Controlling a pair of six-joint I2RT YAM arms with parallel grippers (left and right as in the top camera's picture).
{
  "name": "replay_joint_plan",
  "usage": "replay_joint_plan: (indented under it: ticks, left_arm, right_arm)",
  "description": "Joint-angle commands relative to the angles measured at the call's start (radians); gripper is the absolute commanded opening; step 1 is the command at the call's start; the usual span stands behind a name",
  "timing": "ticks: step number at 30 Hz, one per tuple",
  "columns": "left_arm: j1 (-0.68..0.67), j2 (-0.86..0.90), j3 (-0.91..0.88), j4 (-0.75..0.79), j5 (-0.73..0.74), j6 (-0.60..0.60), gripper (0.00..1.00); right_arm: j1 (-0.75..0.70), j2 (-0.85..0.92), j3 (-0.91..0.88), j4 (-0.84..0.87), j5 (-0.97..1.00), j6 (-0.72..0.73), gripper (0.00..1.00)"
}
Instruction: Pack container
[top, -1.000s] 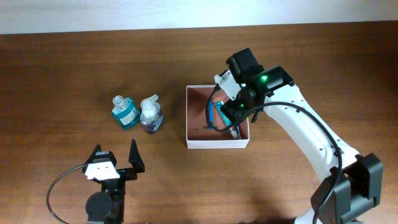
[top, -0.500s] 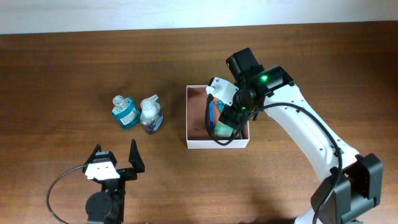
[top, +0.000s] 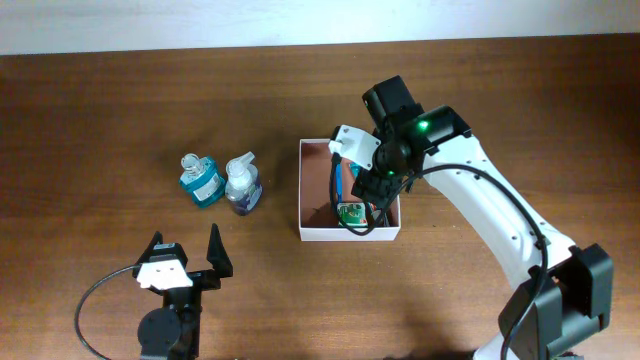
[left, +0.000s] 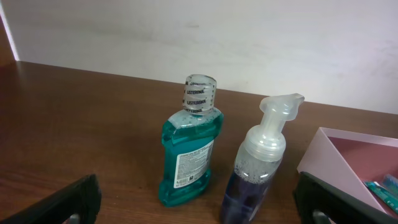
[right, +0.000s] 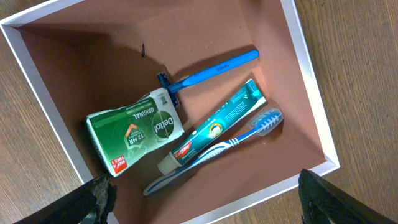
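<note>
One container, four toiletries inside

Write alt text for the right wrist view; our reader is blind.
A square white-walled container with a reddish-brown floor holds a green soap packet, a blue plastic razor, a teal toothpaste tube and a blue-and-white toothbrush. The toothbrush lies against the tube.

The table is smooth brown wood. The container looks like matt card. The mouthwash bottle and pump bottle are clear, shiny plastic.
</note>
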Motion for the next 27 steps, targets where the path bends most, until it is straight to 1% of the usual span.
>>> replay_joint_plan:
  ticks: [1,4,7,9,14,16,17,20,24,27]
  left_arm:
    - [0.001,0.001,-0.004,0.002,-0.011,0.016,0.99]
    - [0.001,0.001,-0.004,0.002,-0.011,0.016,1.0]
    - [0.001,0.001,-0.004,0.002,-0.011,0.016,1.0]
    - [0.001,0.001,-0.004,0.002,-0.011,0.016,0.99]
    - [0.001,0.001,-0.004,0.002,-0.011,0.016,0.99]
    - [0.001,0.001,-0.004,0.002,-0.011,0.016,0.99]
    - [0.001,0.001,-0.004,0.002,-0.011,0.016,0.99]
    - [0.001,0.001,-0.004,0.002,-0.011,0.016,0.99]
    - [0.001,0.001,-0.004,0.002,-0.011,0.016,0.99]
    - [0.001,0.001,-0.004,0.002,-0.011,0.016,0.99]
  right_arm:
    - [0.003,0.013,0.012,0.01,-0.024,-0.002,0.87]
    - [0.002,0.013,0.012,0.032,-0.009,0.042,0.88]
    - [-0.011,0.013,0.012,0.065,0.023,0.114,0.91]
    - [-0.03,0.013,0.012,0.087,0.041,0.164,0.93]
    - [-0.097,0.013,0.012,0.112,0.041,0.228,0.96]
    - [-0.135,0.013,0.012,0.127,0.041,0.253,0.97]
    - [-0.155,0.013,0.012,0.137,0.041,0.266,1.0]
    - [-0.256,0.013,0.012,0.182,0.041,0.345,0.99]
    - [-0.353,0.013,0.012,0.206,0.04,0.437,0.98]
    - [-0.429,0.013,0.012,0.204,0.041,0.466,0.98]
